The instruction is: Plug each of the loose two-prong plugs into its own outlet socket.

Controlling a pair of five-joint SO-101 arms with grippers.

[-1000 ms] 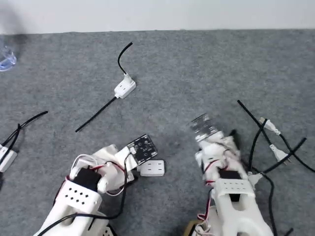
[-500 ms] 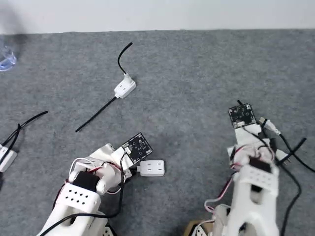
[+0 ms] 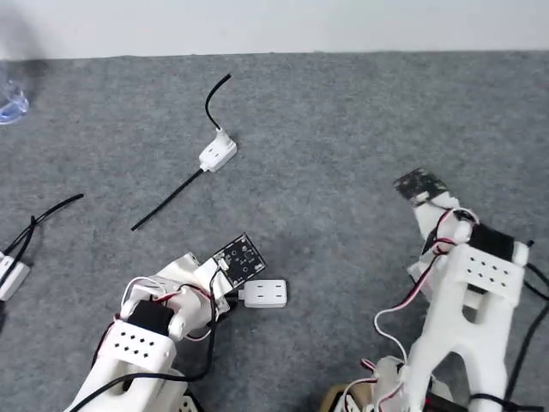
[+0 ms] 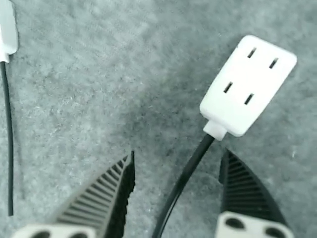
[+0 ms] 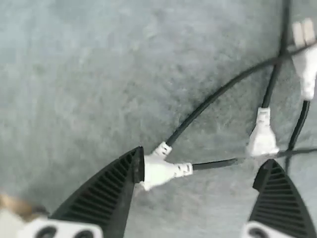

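On the grey table (image 3: 360,120), the left hand (image 4: 178,158) hangs partly open and empty. Its fingers (image 4: 114,193) sit either side of the black cord (image 4: 184,181), just behind the white outlet block (image 4: 247,84). The right hand (image 5: 204,161) is spread and likewise empty. One white two-prong plug (image 5: 159,171) lies against one fingertip (image 5: 126,171), and a second plug (image 5: 261,139) lies near the other.

Nothing here can be read: no words, numbers, brand marks or signs. The left circuit board (image 3: 239,258), on the near left arm's wrist, and the right circuit board (image 3: 419,184), on the right arm's wrist, carry pale specks too small to make out. The white outlet block (image 4: 247,84) bears slots, no legible print.
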